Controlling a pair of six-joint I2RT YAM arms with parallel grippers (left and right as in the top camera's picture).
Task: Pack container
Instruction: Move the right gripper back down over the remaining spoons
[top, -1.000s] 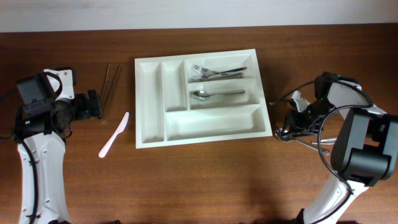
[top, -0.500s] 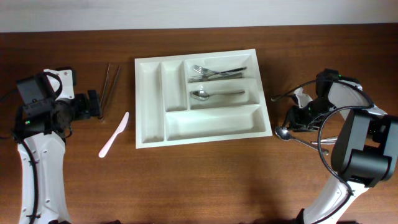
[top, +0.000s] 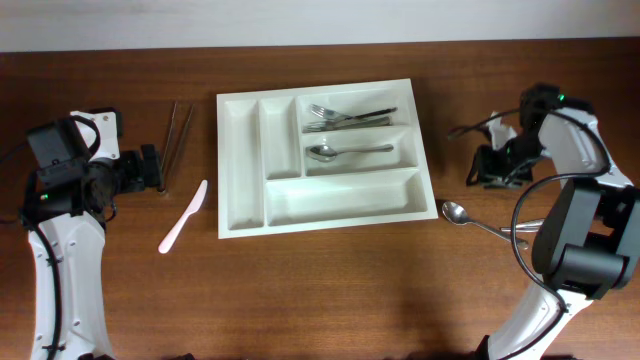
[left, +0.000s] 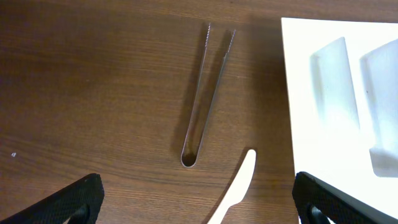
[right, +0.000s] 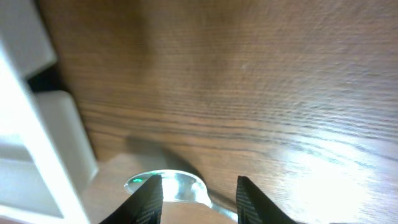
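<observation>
The container, a white tray with five compartments, lies mid-table, its edge also showing in the left wrist view and the right wrist view. Forks fill one long compartment and a spoon lies in the one below. My left gripper is open over bare wood, near metal tongs and a pale plastic knife. My right gripper hovers open right of the container. A loose spoon lies below it, not held.
More metal utensils lie on the wood beside the loose spoon, partly under my right arm. The tongs and knife sit between my left gripper and the container's left wall.
My right gripper has pulled back from the loose spoon toward the table's far side, its jaws narrowing. The spoon stays on the wood. The left arm has not moved.
</observation>
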